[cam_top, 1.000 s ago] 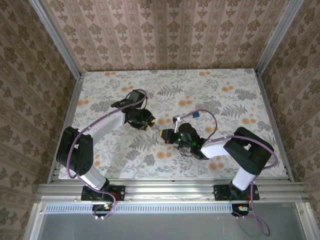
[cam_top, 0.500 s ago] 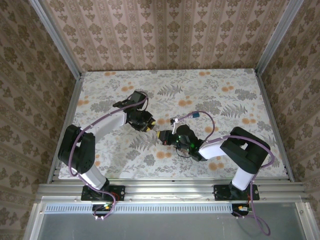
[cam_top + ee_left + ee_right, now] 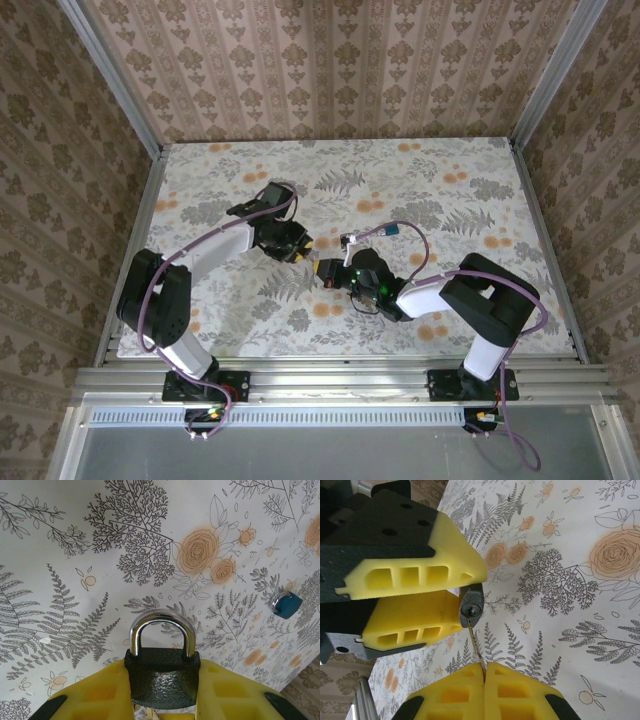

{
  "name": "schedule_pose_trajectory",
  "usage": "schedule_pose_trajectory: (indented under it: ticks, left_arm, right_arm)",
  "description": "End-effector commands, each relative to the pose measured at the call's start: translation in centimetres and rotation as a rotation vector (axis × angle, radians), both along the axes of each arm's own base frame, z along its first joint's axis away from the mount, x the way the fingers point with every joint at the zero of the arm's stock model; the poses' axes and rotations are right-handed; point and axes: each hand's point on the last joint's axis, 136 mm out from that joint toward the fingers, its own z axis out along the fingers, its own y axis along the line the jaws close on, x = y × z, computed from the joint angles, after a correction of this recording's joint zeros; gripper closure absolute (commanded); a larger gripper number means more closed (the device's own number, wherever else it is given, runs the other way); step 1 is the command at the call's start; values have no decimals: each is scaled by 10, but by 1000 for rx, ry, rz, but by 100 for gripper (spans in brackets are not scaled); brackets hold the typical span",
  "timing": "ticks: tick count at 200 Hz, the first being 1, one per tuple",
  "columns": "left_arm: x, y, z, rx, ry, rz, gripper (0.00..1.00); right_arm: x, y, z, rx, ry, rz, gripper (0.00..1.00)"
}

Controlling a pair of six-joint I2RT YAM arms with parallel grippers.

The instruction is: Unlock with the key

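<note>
A black padlock (image 3: 162, 677) with a chrome shackle (image 3: 161, 625) sits clamped between the yellow pads of my left gripper (image 3: 162, 692), shackle pointing away from the wrist and closed. In the right wrist view the padlock's underside (image 3: 471, 605) shows its keyhole, and a thin brass key (image 3: 476, 645) runs from it down into my right gripper (image 3: 484, 677), which is shut on the key's end. The key's tip touches the keyhole. From above, the two grippers meet near the table's middle, left gripper (image 3: 297, 243) and right gripper (image 3: 325, 270) almost touching.
A small blue padlock (image 3: 286, 604) lies on the floral tablecloth to the right; from above the same blue padlock (image 3: 395, 229) lies near the right arm's cable. Patterned walls enclose the table (image 3: 480, 200) on three sides.
The right gripper has edged to the left with the key, closing onto the padlock. The left arm has shifted slightly toward it.
</note>
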Motion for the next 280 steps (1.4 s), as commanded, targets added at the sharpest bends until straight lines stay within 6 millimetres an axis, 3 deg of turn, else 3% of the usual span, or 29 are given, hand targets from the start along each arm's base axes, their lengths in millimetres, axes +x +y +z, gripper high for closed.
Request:
schedule_pose_trajectory:
  ticks: [1, 171, 252, 280]
  left_arm:
    - [-6, -2, -7, -12, 41, 12, 86]
    - [-7, -14, -2, -56, 25, 1, 86]
    - [-10, -28, -1, -60, 13, -34, 87]
    - [-10, -29, -1, -58, 11, -45, 88]
  right_arm:
    - [10, 3, 14, 20, -41, -35, 100]
    - [18, -6, 4, -2, -11, -88, 100]
    - [22, 3, 24, 110, 25, -65, 100]
    - [25, -4, 36, 153, 26, -83, 100]
